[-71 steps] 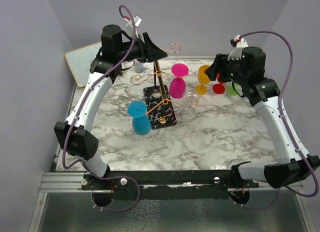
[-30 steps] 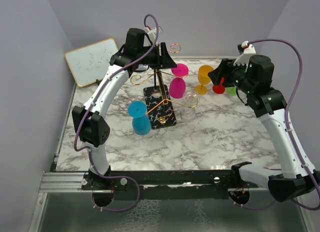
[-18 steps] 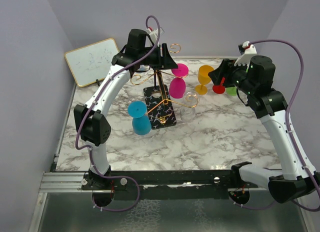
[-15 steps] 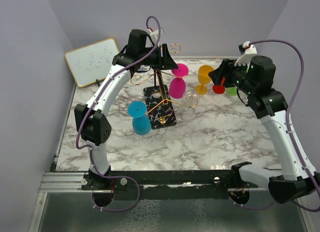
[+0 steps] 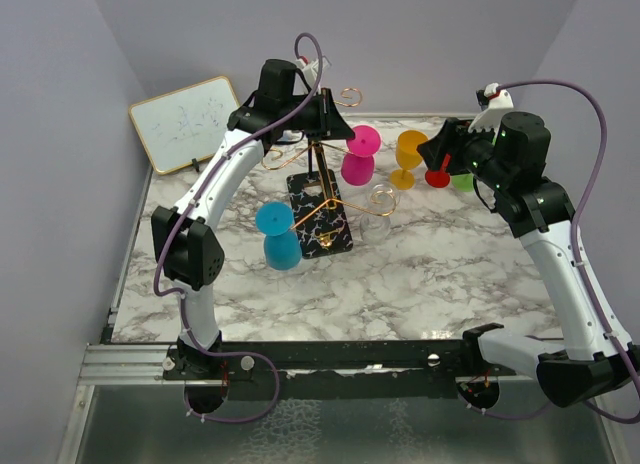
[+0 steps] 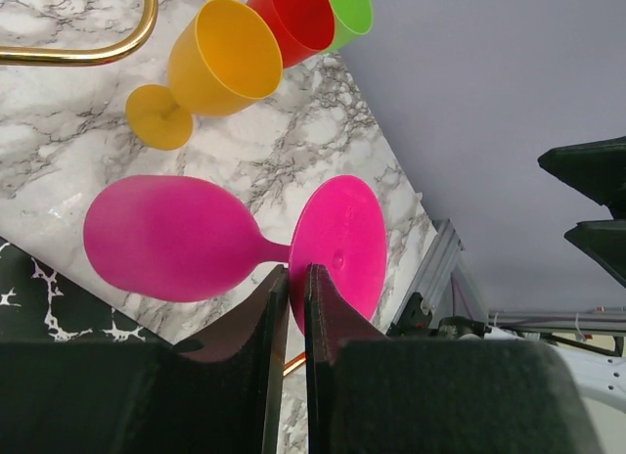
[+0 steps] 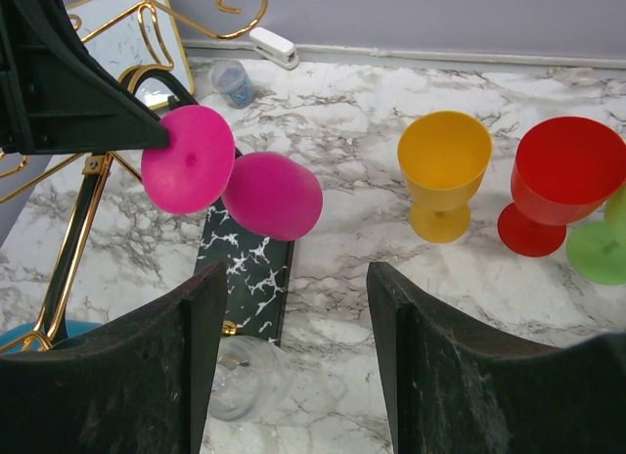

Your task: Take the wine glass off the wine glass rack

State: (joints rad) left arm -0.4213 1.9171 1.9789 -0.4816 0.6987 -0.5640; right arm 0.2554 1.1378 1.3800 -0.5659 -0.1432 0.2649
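1. nearest, a blue glass (image 5: pixel 281 239) sits upside down at the rack's front left. i cannot tell whether it hangs from an arm or rests on the table (image 5: pixel 420 274).
2. the gold wire rack (image 5: pixel 321 184) stands mid-table on a black veined base. a clear glass (image 5: pixel 380 197) is at its right arm.
3. the left gripper (image 6: pixel 290 273) reaches in high beside the post, fingers clenched on the rim of the pink glass's foot. the stem is the thin part that slides along the wire, so gripping the foot likely lets it be drawn out.
4. the pink glass is upside down and tilted, foot up. whether its stem sits in the arm is unclear.
5. the right gripper (image 7: pixel 296 273) hovers to the right, fingers spread and empty, probably keeping out of the way.
6. farther right stand a yellow glass (image 5: pixel 406 156), a red glass (image 5: pixel 437 174) and a green glass (image 5: pixel 462 181), upright.
7. a whiteboard (image 5: pixel 185 124) leans at the far left.
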